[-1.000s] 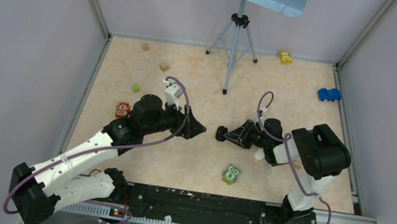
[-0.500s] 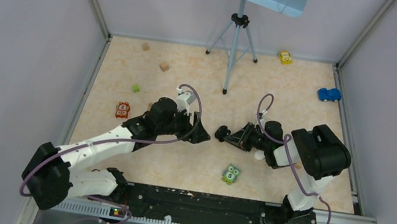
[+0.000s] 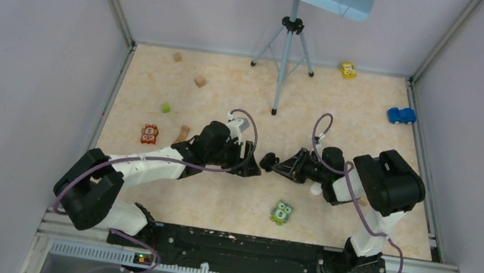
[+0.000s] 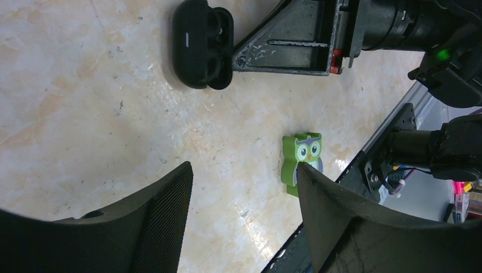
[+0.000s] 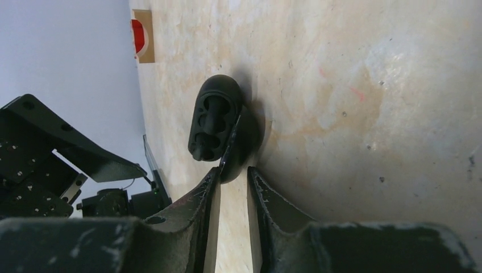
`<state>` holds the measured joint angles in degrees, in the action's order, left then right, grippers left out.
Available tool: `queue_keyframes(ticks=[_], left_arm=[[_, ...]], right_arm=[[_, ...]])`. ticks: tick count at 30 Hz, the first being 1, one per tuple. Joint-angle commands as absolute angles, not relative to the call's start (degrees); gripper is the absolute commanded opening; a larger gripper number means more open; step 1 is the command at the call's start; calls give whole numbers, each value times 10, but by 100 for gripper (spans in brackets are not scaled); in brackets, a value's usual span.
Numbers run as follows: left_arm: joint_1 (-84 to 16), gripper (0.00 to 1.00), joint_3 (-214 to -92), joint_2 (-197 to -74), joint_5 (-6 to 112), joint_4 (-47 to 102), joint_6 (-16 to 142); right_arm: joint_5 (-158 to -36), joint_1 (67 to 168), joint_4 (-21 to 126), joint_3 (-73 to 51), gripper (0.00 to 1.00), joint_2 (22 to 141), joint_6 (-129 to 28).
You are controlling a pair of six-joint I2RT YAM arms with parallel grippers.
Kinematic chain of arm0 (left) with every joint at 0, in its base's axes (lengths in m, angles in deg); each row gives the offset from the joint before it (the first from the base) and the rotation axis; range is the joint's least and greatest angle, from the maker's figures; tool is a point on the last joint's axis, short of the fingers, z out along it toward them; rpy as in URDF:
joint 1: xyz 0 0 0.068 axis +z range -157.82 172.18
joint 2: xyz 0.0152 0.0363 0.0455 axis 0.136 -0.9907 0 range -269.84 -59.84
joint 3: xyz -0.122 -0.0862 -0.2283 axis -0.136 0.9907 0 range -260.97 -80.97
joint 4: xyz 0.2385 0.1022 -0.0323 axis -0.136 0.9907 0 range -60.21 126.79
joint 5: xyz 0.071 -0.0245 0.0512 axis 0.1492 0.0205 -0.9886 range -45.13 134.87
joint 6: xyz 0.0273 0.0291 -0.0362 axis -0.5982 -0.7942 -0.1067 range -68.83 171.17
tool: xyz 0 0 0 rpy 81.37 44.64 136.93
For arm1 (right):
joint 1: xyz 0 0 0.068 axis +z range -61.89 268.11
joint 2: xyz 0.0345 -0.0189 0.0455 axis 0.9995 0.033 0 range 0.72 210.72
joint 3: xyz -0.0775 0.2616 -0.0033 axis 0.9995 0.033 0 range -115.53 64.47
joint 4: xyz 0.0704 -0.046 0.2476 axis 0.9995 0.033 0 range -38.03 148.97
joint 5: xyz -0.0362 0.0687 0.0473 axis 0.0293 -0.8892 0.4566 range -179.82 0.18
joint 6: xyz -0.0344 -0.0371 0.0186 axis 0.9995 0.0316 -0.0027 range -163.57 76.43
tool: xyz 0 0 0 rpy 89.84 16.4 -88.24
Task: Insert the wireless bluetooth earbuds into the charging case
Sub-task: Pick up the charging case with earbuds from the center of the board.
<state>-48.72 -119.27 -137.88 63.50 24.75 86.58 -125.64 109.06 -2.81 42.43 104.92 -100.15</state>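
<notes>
A black charging case [image 3: 268, 161] stands open on the table centre. It shows in the left wrist view [image 4: 202, 42] and the right wrist view [image 5: 217, 118], with dark wells. I cannot tell whether buds sit in them. No loose earbud is visible. My right gripper [image 3: 274, 163] lies low and is shut on the case's thin lid. My left gripper [image 3: 251, 166] is open and empty [image 4: 244, 168], just left of the case and not touching it.
A green owl toy [image 3: 281, 213] [image 4: 302, 159] lies near the front. A red owl toy [image 3: 149, 133], a tan block [image 3: 183, 133] and a green cube [image 3: 166, 107] lie to the left. A tripod [image 3: 285, 56], wooden cubes [image 3: 200, 81] and toy cars [image 3: 401, 115] stand at the back. A small white thing [image 3: 317, 188] lies by my right wrist.
My left arm has stretched out to the right and lowered, bringing its open gripper close to the case. My right gripper and the case have hardly moved.
</notes>
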Motion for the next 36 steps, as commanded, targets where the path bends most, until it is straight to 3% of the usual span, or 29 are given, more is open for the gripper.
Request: queue_keyframes(ticks=[1, 12, 23, 36], left_arm=[[-485, 72, -1216, -1387, 644, 203, 859], [-484, 72, -1211, -1395, 639, 202, 847], [-485, 84, -1290, -1487, 654, 220, 786], [-484, 81, -1370, -1606, 654, 240, 812]], right_arm=[[-1245, 1097, -34, 407, 21, 1066, -990], [-1253, 1097, -31, 400, 0, 1061, -988], [-1247, 1097, 63, 394, 0, 997, -936], [-1252, 1096, 76, 387, 0, 1001, -926]])
